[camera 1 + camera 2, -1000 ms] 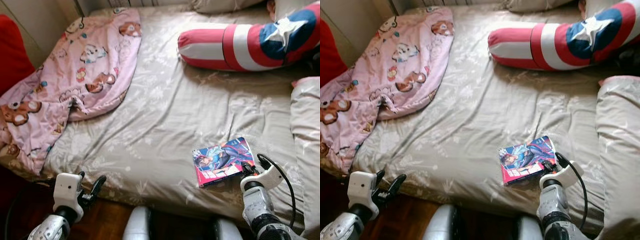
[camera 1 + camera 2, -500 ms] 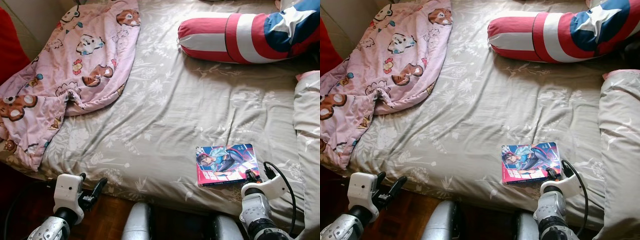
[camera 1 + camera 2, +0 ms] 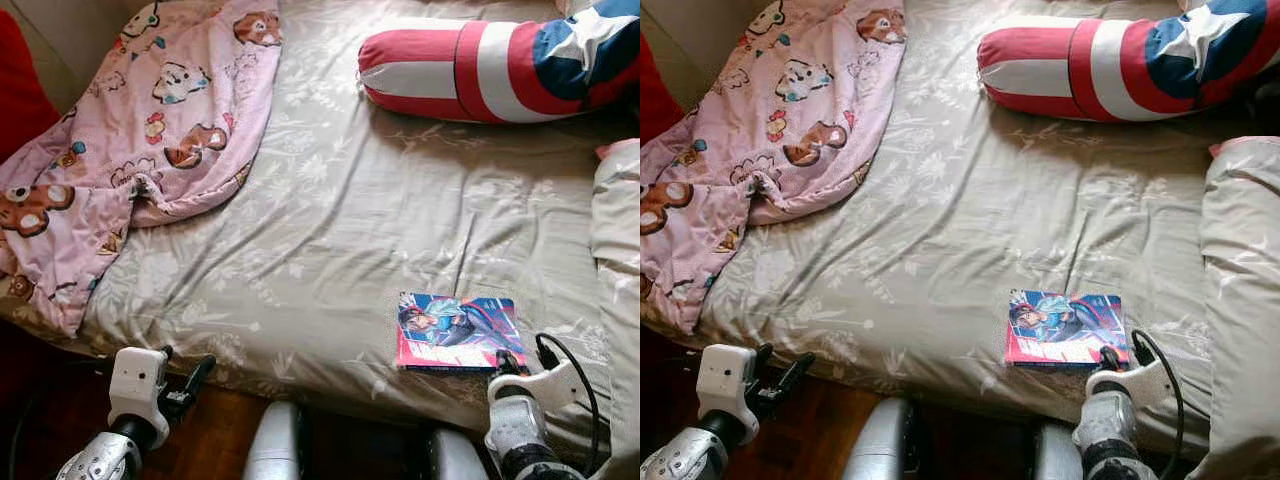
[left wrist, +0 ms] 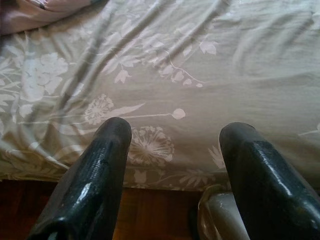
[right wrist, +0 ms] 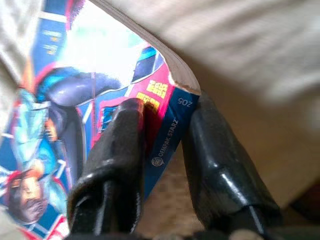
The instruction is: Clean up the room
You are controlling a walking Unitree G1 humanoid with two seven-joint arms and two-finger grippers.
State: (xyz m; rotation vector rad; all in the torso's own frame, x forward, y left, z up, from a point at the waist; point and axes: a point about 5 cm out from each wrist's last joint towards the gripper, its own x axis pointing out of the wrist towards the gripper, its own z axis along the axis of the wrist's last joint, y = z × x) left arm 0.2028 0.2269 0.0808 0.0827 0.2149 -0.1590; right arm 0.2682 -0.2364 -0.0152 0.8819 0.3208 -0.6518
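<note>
The comic book (image 3: 455, 330) is pinched at its near right corner by the right gripper (image 5: 165, 130), one jaw laid on the cover and the other under the spine edge, as is seen in the right wrist view. The book lies flat on the bed (image 3: 330, 210), close to the near edge and towards the right. Since only a corner is held, the book is likely to sag or swing when it is raised; the lift would best be made slowly and straight up, with the pinch kept firm, so that the thin pages are not bent or slipped free. The sheet beneath should not be caught between the jaws.

The book is thin and glossy, its cover printed in bright blue, red and pink with a drawn figure; small print is carried along the spine.

Further out, a pink blanket (image 3: 130, 150) with cartoon animals is rumpled at the far left, and a red, white and blue bolster (image 3: 480, 70) lies at the far right. The left gripper (image 3: 185, 385) is held with its jaws spread before the near left edge of the bed, touching nothing.
</note>
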